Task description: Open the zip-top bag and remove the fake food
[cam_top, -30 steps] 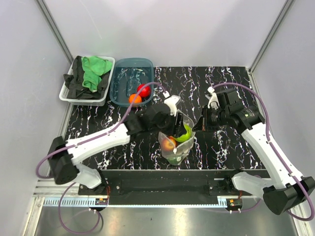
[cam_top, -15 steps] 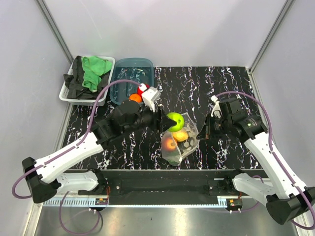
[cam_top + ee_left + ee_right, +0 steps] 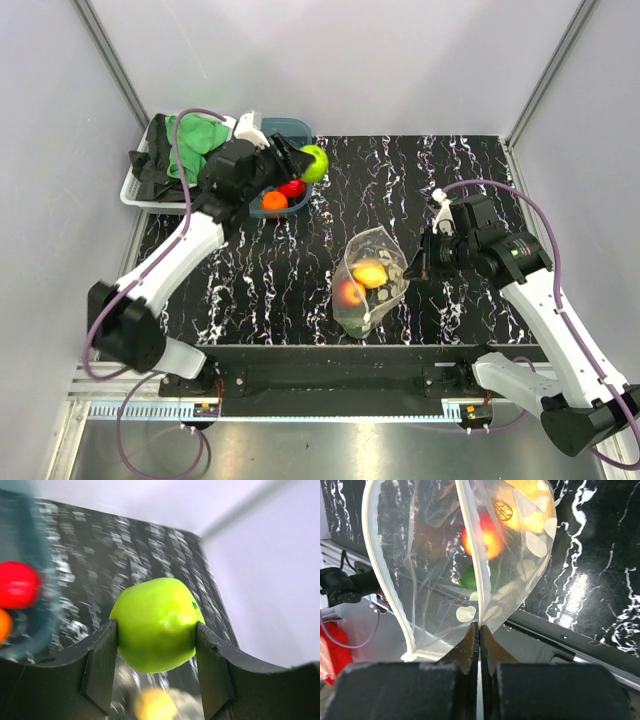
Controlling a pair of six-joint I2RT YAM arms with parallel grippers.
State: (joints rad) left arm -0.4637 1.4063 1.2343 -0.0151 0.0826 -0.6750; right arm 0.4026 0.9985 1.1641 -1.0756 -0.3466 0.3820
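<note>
Two fruits already lie in the tub [image 3: 296, 127], a red fruit [image 3: 292, 188] and an orange fruit [image 3: 274, 201], and the job in hand looks to be adding a third. The left gripper [image 3: 303, 160] has its fingers about half spread and pressed against both sides of a green apple [image 3: 156, 625], holding it up in the air near the tub's right-hand edge. How high it hangs cannot be told. To finish this drop well, the arm should carry the apple further in over the open part of the tub, away from the rim and clear of the two fruits inside. It should then come down low before spreading its fingers, so the glossy apple does not bounce or roll out onto the table [image 3: 480, 170]. The bag [image 3: 372, 290] lies near the front middle of the table, its mouth gaping. The right gripper [image 3: 479, 632] is closed tight, pinching one white-edged lip of it. That pinch is best kept firm and steady, because the thin plastic would likely sag shut if let go. Inside the bag are a yellow fruit [image 3: 370, 275], a peach-red fruit [image 3: 350, 292] and, in the right wrist view, a dark green piece [image 3: 468, 577] low down, so more reaches are needed.
</note>
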